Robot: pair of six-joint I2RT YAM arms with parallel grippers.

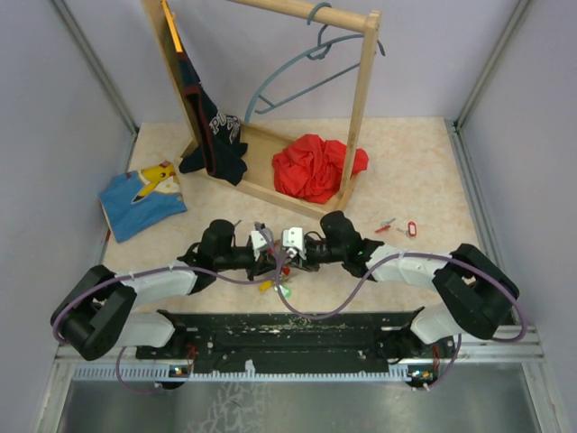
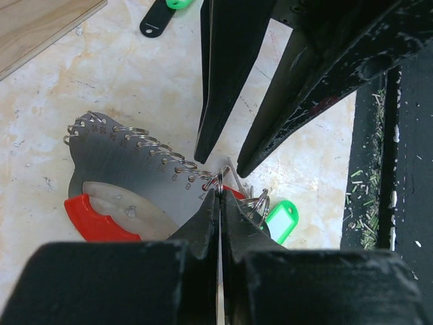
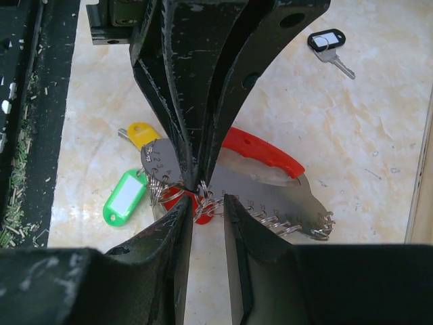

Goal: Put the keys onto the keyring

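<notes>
The two arms meet tip to tip over the middle of the table [image 1: 415,171], towards its near edge. The left gripper [image 2: 220,195] is pinched tight on a thin wire ring of the keyring [image 3: 270,193], its fingers pressed together with only the wire between the tips. The right gripper [image 3: 205,206] faces it, its jaws a narrow way apart, with a cluster of small rings in the gap. I cannot tell whether its fingers touch them. The keyring sits under both grippers. It is a grey metal plate edged with small rings, with a red grip [image 3: 262,150], and a yellow tab [image 3: 139,132] and a green tab [image 3: 124,198] on its near side. Two keys [image 1: 386,225] with red heads lie well apart to the right. A black-tagged key [image 3: 327,42] lies apart from the keyring on the bare table.
</notes>
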